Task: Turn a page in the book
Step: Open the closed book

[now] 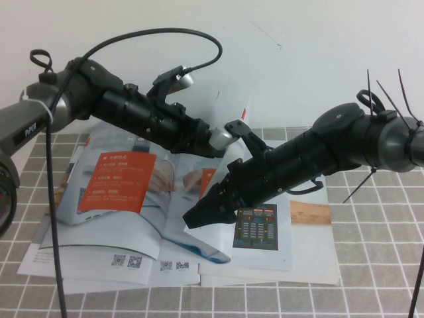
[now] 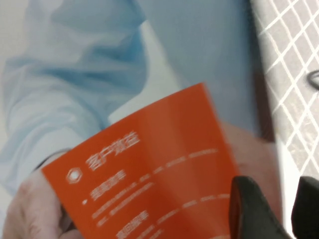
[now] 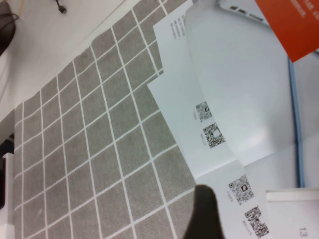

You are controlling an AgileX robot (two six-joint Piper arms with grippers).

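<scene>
The book (image 1: 142, 228) lies open on the checked table cloth, its left side showing a laptop photo with an orange panel (image 1: 116, 182). One page (image 1: 222, 93) stands lifted behind my right gripper, white back toward the high camera. In the left wrist view that page (image 2: 124, 89) shows a blue-shirted person and an orange text panel (image 2: 149, 169). My left gripper (image 1: 240, 127) (image 2: 279, 201) is at the page's outer edge, fingers (image 2: 251, 214) apart, gripping nothing. My right gripper (image 1: 197, 216) hovers open just above the book's middle; one finger (image 3: 204, 214) shows over QR-coded sheets.
White sheets with QR codes (image 1: 126, 262) (image 3: 214, 132) stick out under the book's near edge. A flat brochure with a tan band (image 1: 311, 213) lies to the right under my right arm. The grey checked cloth (image 1: 371, 265) (image 3: 99, 149) runs on around them. A black cable (image 1: 53, 218) hangs at the left.
</scene>
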